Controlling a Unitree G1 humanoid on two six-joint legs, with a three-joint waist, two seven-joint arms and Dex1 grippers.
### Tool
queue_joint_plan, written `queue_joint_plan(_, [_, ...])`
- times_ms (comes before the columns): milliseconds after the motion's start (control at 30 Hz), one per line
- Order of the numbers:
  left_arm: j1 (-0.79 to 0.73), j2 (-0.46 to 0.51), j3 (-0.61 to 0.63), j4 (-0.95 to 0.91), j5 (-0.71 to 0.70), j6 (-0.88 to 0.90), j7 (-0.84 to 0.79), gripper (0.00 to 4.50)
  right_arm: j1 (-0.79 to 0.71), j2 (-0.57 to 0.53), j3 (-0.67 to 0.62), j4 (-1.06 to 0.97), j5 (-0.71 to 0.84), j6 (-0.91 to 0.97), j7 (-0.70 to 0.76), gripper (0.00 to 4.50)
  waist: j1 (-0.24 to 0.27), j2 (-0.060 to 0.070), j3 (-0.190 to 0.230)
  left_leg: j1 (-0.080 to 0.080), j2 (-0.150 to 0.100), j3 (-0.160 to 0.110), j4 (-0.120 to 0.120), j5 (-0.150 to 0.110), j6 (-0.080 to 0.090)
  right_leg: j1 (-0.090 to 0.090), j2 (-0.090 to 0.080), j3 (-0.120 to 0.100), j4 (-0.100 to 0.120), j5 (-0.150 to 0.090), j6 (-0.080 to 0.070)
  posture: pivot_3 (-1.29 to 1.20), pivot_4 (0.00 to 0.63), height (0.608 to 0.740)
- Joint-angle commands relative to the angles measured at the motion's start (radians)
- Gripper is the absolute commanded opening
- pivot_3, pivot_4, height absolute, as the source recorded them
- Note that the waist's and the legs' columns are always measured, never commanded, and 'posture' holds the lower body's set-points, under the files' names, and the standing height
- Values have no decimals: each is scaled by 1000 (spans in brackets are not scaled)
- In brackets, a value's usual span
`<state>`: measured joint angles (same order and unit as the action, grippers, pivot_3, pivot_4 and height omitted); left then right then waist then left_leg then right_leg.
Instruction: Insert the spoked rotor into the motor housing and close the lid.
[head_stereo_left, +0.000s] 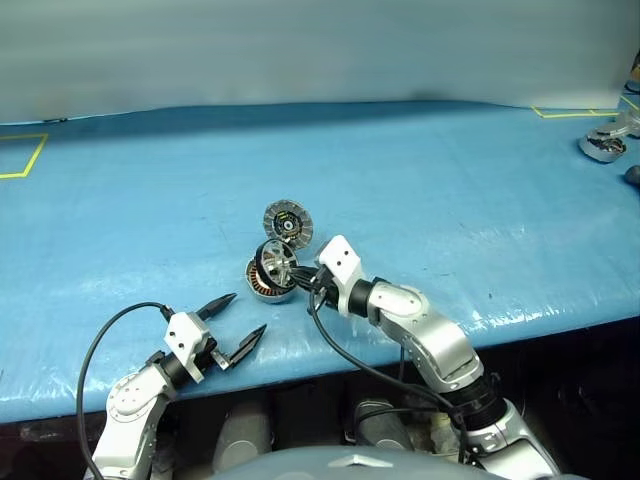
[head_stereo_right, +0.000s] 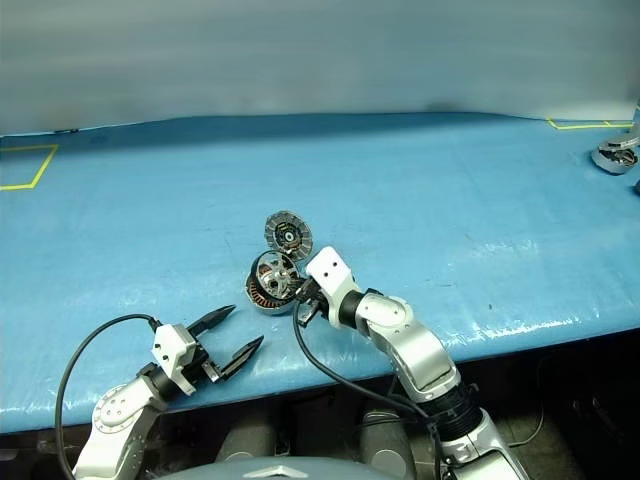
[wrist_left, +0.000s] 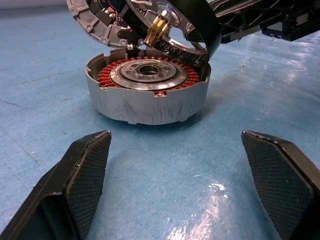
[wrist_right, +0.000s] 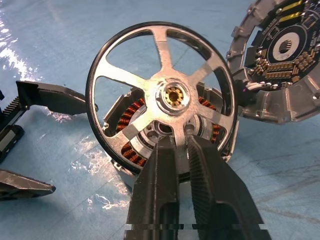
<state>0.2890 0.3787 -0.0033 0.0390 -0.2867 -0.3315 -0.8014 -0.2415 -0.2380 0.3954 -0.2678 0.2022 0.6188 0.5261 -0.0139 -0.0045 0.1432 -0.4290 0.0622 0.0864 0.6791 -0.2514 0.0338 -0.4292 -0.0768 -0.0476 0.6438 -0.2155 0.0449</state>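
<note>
The spoked rotor (wrist_right: 165, 95) is a shiny silver wheel, held tilted on edge over the motor housing (wrist_left: 145, 95). Its lower rim rests at the housing's rim, and copper windings show through its gaps. My right gripper (wrist_right: 181, 145) reaches in from the right, its fingers close together astride the rotor's lowest spoke. The lid (head_stereo_left: 288, 222), a grey segmented disc, lies just behind the housing, touching or nearly touching it. My left gripper (head_stereo_left: 248, 313) is open and empty near the table's front edge. It points at the housing from a short way off.
Blue sheeting covers the table, whose front edge (head_stereo_left: 400, 350) runs just below both grippers. Yellow tape marks lie at the back left (head_stereo_left: 25, 155) and back right (head_stereo_left: 575, 112). A silver part (head_stereo_left: 605, 145) sits at the far right. A black cable (head_stereo_left: 345, 355) hangs from my right wrist.
</note>
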Motion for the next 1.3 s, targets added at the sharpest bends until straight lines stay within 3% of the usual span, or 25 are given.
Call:
queue_joint_plan(33, [5, -1, 0, -15, 1, -5, 5, 4453, -7, -3, 12, -16, -3, -10, 20, 1462, 0, 0, 0, 0, 0, 0, 0, 0, 0, 0, 0, 0, 0, 0, 0, 0, 150, 740])
queue_joint_plan(167, [5, -1, -2, -13, 3, -4, 5, 4453, -4, 0, 9, -29, -9, -25, 17, 2714, 0, 0, 0, 0, 0, 0, 0, 0, 0, 0, 0, 0, 0, 0, 0, 0, 150, 740])
queue_joint_plan(667, [-4, 3, -8, -4, 3, -2, 2, 4453, -21, 71, -66, -82, 103, -18, 34, 2714, 1, 0, 0, 0, 0, 0, 0, 0, 0, 0, 0, 0, 0, 0, 0, 0, 150, 740])
queue_joint_plan(1300, [13, 4, -1, -15, 9, -10, 22, 4453, -70, 146, -64, 119, 69, -56, 8, 2714, -1, 0, 0, 0, 0, 0, 0, 0, 0, 0, 0, 0, 0, 0, 0, 0, 150, 740])
